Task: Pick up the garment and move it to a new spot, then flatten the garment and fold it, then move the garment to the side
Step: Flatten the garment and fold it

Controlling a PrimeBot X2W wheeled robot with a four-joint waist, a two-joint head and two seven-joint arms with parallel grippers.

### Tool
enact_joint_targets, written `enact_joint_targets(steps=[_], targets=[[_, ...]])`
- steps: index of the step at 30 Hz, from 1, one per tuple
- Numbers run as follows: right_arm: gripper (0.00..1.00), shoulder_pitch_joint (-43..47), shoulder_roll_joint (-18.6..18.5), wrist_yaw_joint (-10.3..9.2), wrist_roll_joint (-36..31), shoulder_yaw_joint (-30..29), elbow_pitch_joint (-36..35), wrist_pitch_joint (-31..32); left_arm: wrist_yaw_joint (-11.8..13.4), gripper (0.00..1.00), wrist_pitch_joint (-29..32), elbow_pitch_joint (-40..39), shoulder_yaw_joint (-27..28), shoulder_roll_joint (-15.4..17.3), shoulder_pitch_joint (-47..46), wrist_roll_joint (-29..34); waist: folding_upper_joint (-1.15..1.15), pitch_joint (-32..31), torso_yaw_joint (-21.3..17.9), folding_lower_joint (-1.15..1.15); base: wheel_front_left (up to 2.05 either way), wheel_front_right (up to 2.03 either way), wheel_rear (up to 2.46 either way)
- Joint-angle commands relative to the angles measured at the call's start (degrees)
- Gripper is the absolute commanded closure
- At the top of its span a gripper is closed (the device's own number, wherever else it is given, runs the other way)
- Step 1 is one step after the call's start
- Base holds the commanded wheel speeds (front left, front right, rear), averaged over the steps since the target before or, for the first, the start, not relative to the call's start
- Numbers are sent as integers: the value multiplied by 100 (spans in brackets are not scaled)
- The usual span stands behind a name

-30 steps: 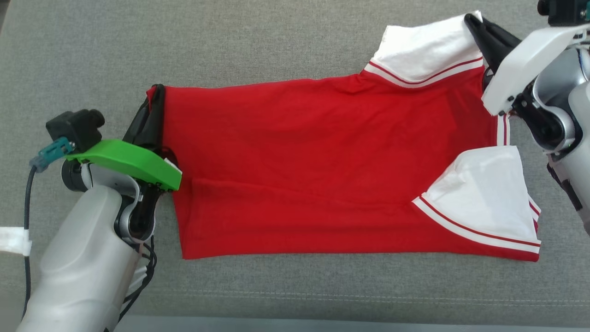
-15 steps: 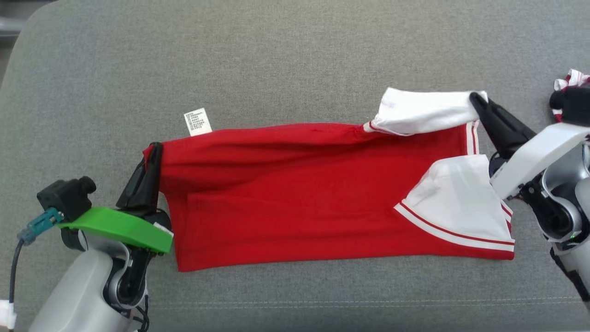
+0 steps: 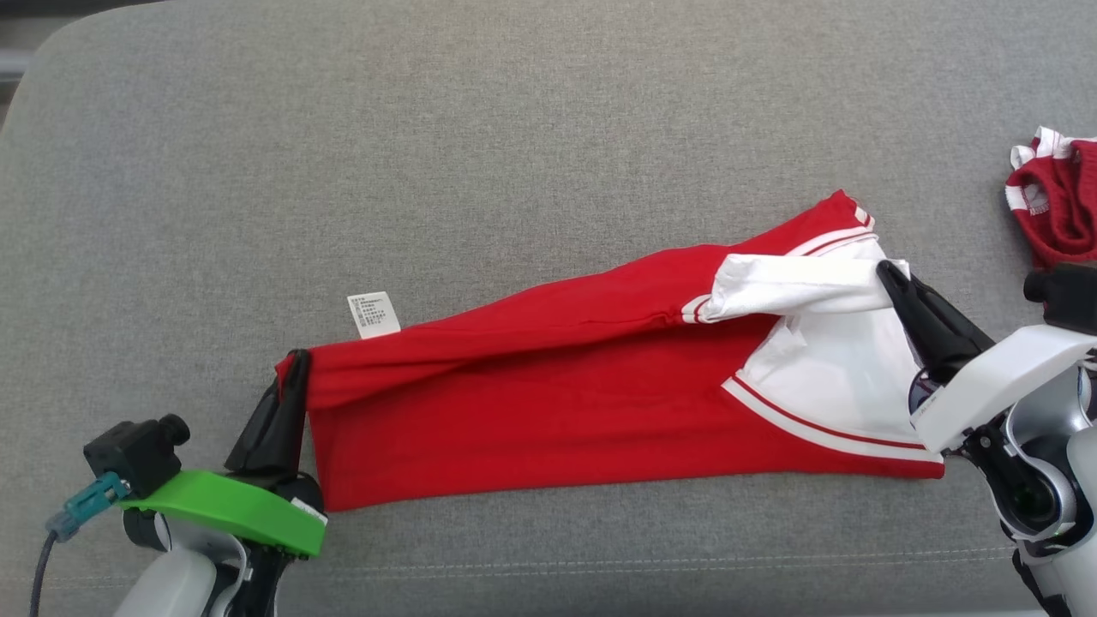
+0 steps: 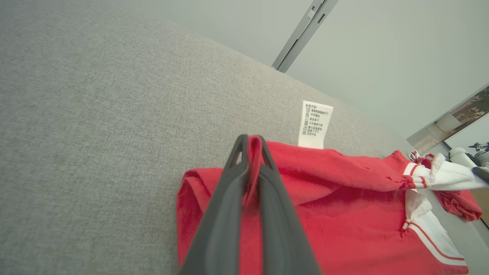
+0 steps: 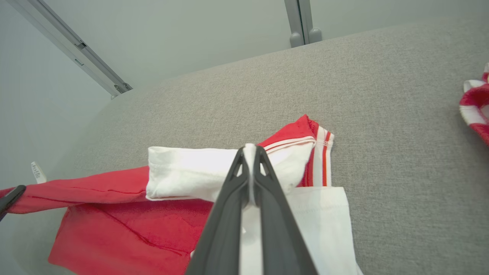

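The red T-shirt (image 3: 548, 411) lies lengthwise on the grey cushion (image 3: 514, 154) with its far edge lifted; the left gripper (image 3: 296, 360) is pressed together on the hem corner, and the right gripper (image 3: 884, 272) is pinching the white sleeve (image 3: 797, 287) at the other end. This looks to me like the lengthwise fold; both arms should bring the raised edge toward the near edge at one pace, cloth taut between them; the right end sits further back, so square it before laying it down, clear of the other red-and-white garment (image 3: 1058, 206).
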Motion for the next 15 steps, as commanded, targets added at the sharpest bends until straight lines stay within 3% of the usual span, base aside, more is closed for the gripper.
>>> enact_joint_targets(steps=[1, 5, 13, 14, 15], targets=[[100, 111, 17, 0, -58, -36, -27, 21, -21, 100, -12, 58, -6, -3, 109, 62, 0, -1, -6, 0, 0, 0, 0], [100, 311, 121, 0, -168, -52, -13, 38, -22, 73, -12, 370, -106, -39, 146, 293, 0, -12, -16, 0, 0, 0, 0], [100, 739, 264, 0, -319, 51, 52, 34, -21, 58, -13, 947, -157, -215, 156, 519, 0, -106, -55, 0, 0, 0, 0], [100, 772, 259, 0, -384, 72, 74, -5, -22, 52, -13, 995, -162, -231, 161, 529, 0, -122, -65, 0, 0, 0, 0], [100, 804, 244, 0, -455, 109, 107, -23, -22, 29, -13, 1045, -162, -239, 168, 547, 0, -141, -73, 0, 0, 0, 0]])
